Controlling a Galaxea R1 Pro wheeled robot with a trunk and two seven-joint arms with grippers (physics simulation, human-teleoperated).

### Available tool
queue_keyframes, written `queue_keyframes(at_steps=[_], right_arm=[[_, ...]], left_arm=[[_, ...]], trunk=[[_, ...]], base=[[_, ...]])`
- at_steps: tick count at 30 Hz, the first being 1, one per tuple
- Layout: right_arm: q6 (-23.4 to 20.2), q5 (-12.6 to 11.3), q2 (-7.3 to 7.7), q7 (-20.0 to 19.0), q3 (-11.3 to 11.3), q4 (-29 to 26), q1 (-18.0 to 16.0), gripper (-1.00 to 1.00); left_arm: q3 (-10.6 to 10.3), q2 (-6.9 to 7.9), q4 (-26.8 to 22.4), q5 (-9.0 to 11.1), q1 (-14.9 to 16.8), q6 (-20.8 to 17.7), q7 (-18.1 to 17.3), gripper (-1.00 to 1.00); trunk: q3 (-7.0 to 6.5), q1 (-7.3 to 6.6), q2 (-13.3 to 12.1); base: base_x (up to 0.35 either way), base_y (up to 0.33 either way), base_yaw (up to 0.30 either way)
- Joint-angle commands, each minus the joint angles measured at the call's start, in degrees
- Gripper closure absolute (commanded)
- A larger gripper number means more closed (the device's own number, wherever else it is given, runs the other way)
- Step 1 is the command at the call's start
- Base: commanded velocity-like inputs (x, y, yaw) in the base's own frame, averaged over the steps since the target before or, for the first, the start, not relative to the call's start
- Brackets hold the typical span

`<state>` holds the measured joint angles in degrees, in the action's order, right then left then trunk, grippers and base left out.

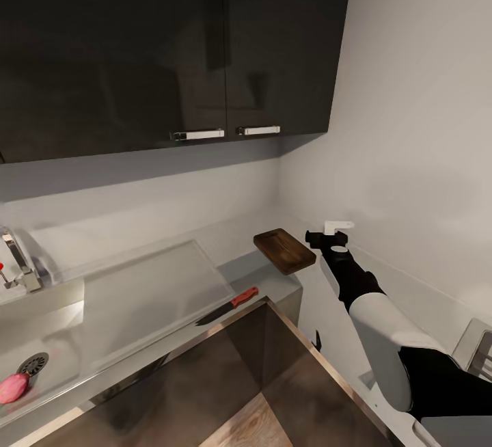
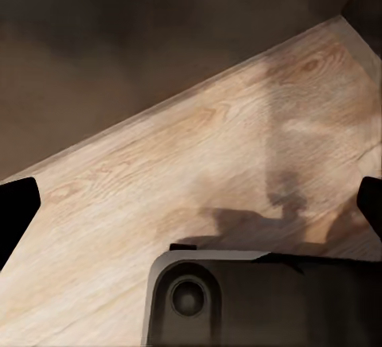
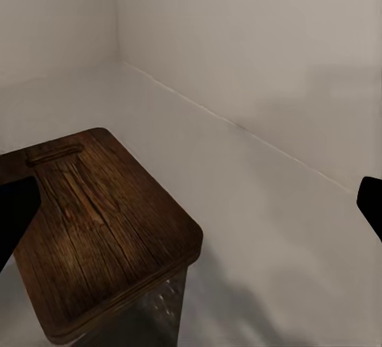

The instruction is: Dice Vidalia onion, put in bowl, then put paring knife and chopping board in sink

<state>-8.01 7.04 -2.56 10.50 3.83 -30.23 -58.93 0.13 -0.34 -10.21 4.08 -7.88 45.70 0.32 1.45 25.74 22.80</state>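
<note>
My right claw (image 1: 316, 237) hovers wide open just beside the board (image 1: 284, 250). The board overhangs the countertop (image 1: 240, 268) corner, so a clumsy nudge could tip it off.

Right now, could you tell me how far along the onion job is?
Nothing looks done yet. The onion lies in the sink, the paring knife on the drainboard, untouched. The right gripper, jaws open, is beside the chopping board. Dicing and clearing up remain.

Glossy black cabinets (image 1: 171, 50) (chrome handles (image 1: 198, 134)), pale walls (image 1: 410, 126).
</note>
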Motion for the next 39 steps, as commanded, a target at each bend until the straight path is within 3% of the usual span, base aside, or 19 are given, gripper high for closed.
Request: queue_keyframes(at_steps=[1, 4, 8, 12, 16, 23, 29, 39], right_arm=[[-0.39, 0.6, -0.08, -0.04, 0.3, -0.09, -0.04, -1.0], [-0.4, 0.6, -0.08, -0.04, 0.3, -0.09, -0.04, -1.0], [-0.4, 0.6, -0.12, -0.04, 0.3, -0.03, -0.04, -1.0], [-0.39, 0.54, -0.15, -0.04, 0.3, -0.01, -0.04, -1.0], [-0.41, 0.52, -0.16, -0.05, 0.23, 0.09, -0.04, -1.0], [-0.42, 0.52, -0.16, -0.04, 0.21, 0.11, -0.04, -1.0], [-0.42, 0.52, -0.16, -0.04, 0.21, 0.16, -0.04, -1.0], [-1.62, 0.52, -0.16, -0.04, 0.21, 0.2, -0.04, -1.0]], left_arm=[[0.04, -0.11, -0.76, 0.26, -0.88, 0.74, 0.04, -1.0], [0.04, -0.31, -4.78, 0.24, -4.24, 2.22, 0.12, -1.0], [0.04, -0.42, -16.42, 0.12, -12.46, 2.97, 0.46, -1.0], [-0.01, -0.38, -23.7, -0.01, -16.01, 3.97, 1.99, -1.0], [-0.12, -0.88, -21.23, -0.07, -16.83, 14.3, 5.25, -1.0], [-0.05, -1.98, -18.23, -0.13, -17.06, 14.3, 6.16, -1.0], [-0.01, -2.03, -16.02, -0.09, -17.08, 14.3, 6.24, -1.0], [0.14, -1.86, -8.14, 0.1, -16.99, 14.3, 6.27, -1.0]], trunk=[[0.11, 0.05, 0.12], [0.11, 0.05, 0.12], [0.11, 0.05, 0.12], [0.11, 0.05, 0.12], [0.11, 0.05, 0.12], [0.11, 0.05, 0.12], [0.11, 0.05, 0.12], [0.11, 0.05, 0.12]], base=[[0.0, 0.0, 0.0], [0.0, 0.0, 0.0], [0.0, 0.0, 0.0], [0.0, 0.0, 0.0], [0.0, 0.0, 0.0], [0.0, 0.0, 0.0], [0.0, 0.0, 0.0], [0.0, 0.0, 0.0]])
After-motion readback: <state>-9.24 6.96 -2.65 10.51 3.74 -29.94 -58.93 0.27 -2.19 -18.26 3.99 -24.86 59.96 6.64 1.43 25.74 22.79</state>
